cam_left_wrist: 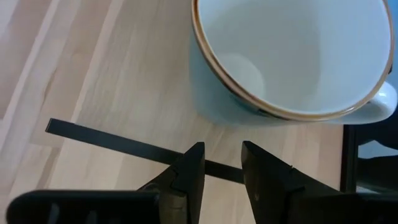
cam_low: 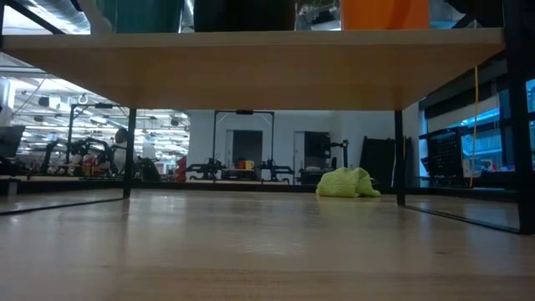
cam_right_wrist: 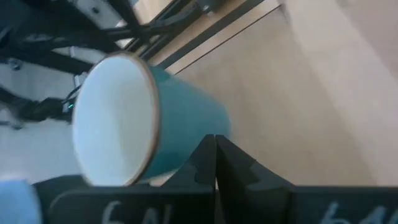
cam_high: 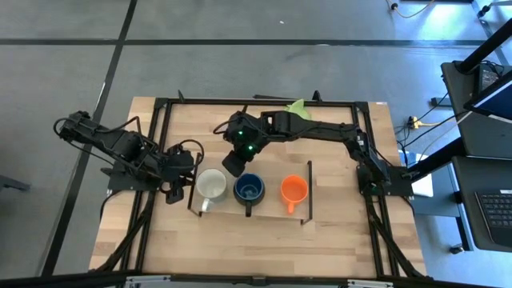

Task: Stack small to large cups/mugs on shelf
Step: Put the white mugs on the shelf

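Three mugs stand in a row on the shelf (cam_high: 272, 210), the light-wood board with black rails at its short ends, which sits on the wooden surface (cam_high: 240, 248). Seen from above, the white-grey mug (cam_high: 211, 184) is nearest the left arm's side, the dark blue mug (cam_high: 249, 189) is in the middle, and the small orange mug (cam_high: 294, 190) is nearest the right arm's side. All three are upright with their mouths open to the camera overhead, and none is inside another.

The left gripper (cam_high: 177, 190) is held well up just beside the shelf's rail, close to the white-grey mug. In its own wrist view the left gripper (cam_left_wrist: 222, 171) has its two dark fingers (cam_left_wrist: 189, 174) a narrow gap apart, with nothing between them; the mug's pale inside and brown-edged rim (cam_left_wrist: 292, 56) fill the space beyond the black rail (cam_left_wrist: 112, 142).

The right gripper (cam_high: 234, 163) hangs over the shelf's far edge, between the white-grey mug and the dark blue one. In its wrist view its fingertips (cam_right_wrist: 215, 163) are pressed together and hold nothing (the mug beside them looks teal on the outside and white within (cam_right_wrist: 118, 118)).

A lime-green cloth (cam_high: 297, 108) lies at the far edge of the surface; the low view shows it (cam_low: 348, 182) beyond the underside of the shelf.
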